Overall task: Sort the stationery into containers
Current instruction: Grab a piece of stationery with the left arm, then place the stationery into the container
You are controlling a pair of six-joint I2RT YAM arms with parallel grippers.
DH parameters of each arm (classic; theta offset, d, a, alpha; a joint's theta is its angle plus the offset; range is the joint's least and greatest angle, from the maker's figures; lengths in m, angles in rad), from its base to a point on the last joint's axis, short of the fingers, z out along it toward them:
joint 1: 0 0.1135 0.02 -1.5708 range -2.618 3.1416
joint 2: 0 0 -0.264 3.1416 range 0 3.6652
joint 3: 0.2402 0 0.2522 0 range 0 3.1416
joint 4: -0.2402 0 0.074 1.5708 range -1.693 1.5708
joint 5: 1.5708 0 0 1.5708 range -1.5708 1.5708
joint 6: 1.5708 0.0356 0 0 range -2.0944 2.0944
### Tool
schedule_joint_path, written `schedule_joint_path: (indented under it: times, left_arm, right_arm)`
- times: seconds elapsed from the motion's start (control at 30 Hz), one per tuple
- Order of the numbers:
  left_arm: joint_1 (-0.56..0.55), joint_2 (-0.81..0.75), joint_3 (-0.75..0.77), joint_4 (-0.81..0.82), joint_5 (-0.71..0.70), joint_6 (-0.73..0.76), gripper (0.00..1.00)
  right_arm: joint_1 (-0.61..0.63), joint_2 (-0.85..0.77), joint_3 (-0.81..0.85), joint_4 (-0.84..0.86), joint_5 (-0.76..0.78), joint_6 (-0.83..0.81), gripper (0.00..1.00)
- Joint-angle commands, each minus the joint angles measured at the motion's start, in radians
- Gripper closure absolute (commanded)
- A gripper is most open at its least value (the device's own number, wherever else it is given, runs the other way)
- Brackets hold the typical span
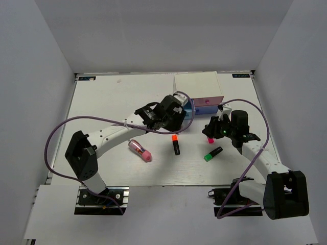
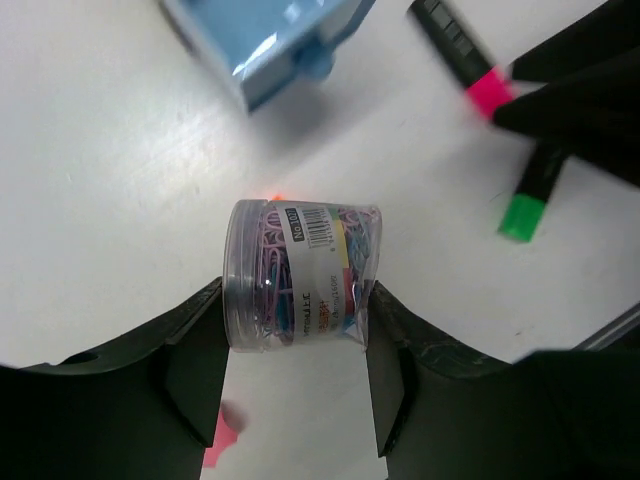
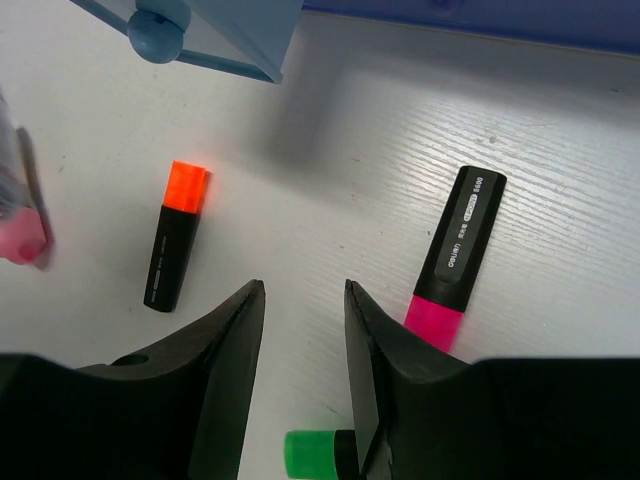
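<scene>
Between L fingers: clear tub of paper clips, clamped. R fingers apart, pink highlighter just beside.

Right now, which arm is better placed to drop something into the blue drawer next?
Left. The left hand grips the tub of paper clips, with the blue drawer just ahead. The right hand hangs open and empty beside the pink highlighter.

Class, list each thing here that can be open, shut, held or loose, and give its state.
blue drawer: pulled open.
pink drawer: shut.
tub of paper clips: on its side, gripped by the left gripper.
right gripper: open, empty.
orange highlighter: capped, lying loose.
pink highlighter: capped, lying loose.
green highlighter: capped, lying loose.
pink cylinder: lying loose.
</scene>
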State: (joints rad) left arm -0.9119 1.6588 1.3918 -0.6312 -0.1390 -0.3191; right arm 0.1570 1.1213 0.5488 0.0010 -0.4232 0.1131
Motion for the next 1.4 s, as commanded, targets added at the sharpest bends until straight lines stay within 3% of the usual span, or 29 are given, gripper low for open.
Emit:
schedule_joint_path:
  times: [0.0,0.3,0.57,0.67,0.93,1.37]
  left_arm:
    - [0.011,-0.068,0.126,0.024,0.054,0.118,0.85]
    - [0.022,0.022,0.332,0.064,0.056,0.39,0.85]
    - [0.064,0.111,0.377,0.133,0.107,0.569,0.93]
    - [0.074,0.131,0.377,0.145,0.131,0.6,0.97]
    - [0.104,0.153,0.377,0.176,0.202,0.666,0.95]
    - [0.104,0.183,0.375,0.143,0.375,0.73,0.83]
  right_arm:
    - [-0.005,-0.018,0.019,0.039,-0.032,-0.018,0.56]
    - [-0.007,-0.044,0.007,0.048,-0.042,-0.032,0.56]
    - [-0.007,-0.078,-0.006,0.048,-0.039,-0.043,0.56]
    - [-0.008,-0.089,-0.013,0.051,-0.038,-0.038,0.56]
    - [-0.01,-0.107,-0.033,0.056,-0.04,-0.032,0.56]
    - [-0.011,-0.107,-0.046,0.073,-0.038,-0.023,0.56]
